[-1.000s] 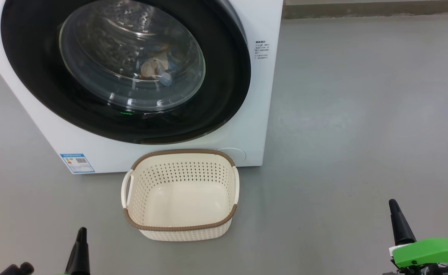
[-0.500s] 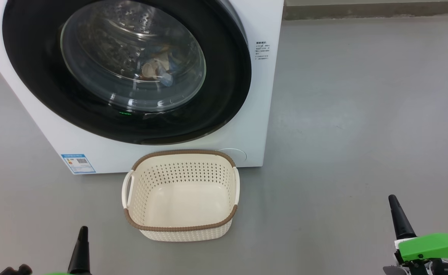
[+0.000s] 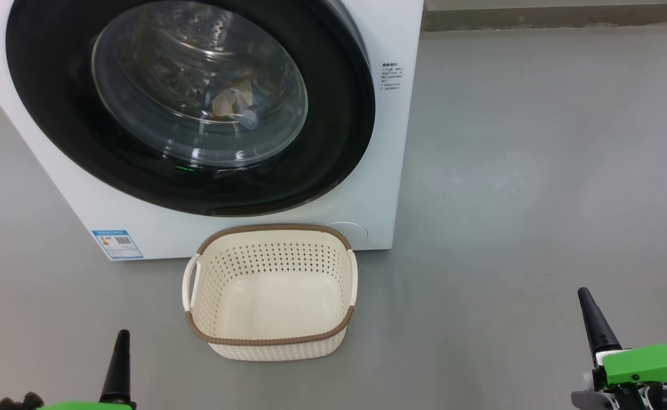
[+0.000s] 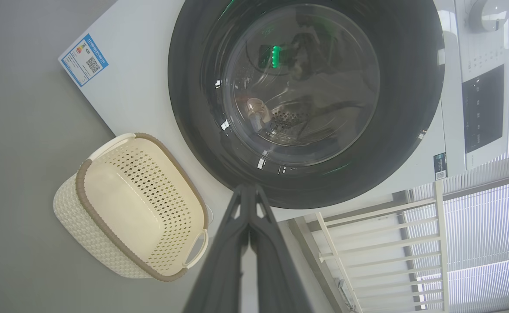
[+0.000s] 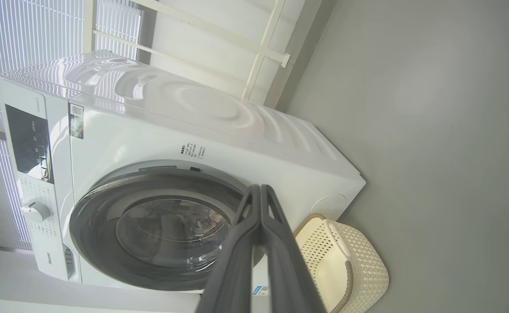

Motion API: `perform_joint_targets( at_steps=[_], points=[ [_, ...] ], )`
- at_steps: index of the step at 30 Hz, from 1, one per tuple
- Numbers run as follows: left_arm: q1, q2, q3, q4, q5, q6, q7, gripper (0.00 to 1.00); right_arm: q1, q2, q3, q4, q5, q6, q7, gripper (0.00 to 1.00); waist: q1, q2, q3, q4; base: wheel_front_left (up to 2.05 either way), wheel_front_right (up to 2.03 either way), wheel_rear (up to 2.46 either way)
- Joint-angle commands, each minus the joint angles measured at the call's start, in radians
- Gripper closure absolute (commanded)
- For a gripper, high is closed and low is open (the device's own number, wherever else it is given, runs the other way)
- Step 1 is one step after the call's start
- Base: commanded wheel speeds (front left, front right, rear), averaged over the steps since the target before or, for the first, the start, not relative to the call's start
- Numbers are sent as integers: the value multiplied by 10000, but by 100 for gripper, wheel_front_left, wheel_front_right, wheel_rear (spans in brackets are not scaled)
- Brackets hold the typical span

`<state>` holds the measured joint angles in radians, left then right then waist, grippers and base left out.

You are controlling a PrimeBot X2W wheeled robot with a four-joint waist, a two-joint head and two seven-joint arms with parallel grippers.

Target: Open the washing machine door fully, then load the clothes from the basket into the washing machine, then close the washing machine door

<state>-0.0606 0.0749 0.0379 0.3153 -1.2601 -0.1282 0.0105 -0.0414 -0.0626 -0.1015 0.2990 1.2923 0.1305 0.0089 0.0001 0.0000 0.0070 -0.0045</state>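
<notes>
Two pincers sit nearest, low in the head view: the left pincer [image 3: 122, 341] at lower left and the right pincer [image 3: 587, 302] at lower right. Each has its dark fingers clenched together on nothing, pointing towards the machine. Beyond them, well apart from both, the cream perforated basket [image 3: 271, 341] stands upright on the grey floor [image 3: 538, 199], its bare bottom showing. Its far rim is just beside the washing machine [image 3: 387, 171]. Higher up, the glossy black washing machine door [image 3: 339, 114] lies closed against the front. Through its domed glass the clothes [image 3: 237, 105] show in the steel drum, as light blue and cream pieces.
</notes>
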Motion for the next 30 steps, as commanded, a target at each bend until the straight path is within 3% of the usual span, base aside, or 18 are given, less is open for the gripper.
perform_joint_targets(
  at_steps=[1, 30],
  points=[
    [-401, 64, 324, -328, -339, -17, 126, 100, -531, -58, 89, -323, 386, 2, 135, 100, 0, 0, -4, 3, 0, 0, 0],
    [-537, -216, 733, -592, -3160, -23, 950, 100, -716, 105, -118, -468, 2876, 2, 963, 100, 0, 0, -59, 41, 0, 0, 0]
  ],
)
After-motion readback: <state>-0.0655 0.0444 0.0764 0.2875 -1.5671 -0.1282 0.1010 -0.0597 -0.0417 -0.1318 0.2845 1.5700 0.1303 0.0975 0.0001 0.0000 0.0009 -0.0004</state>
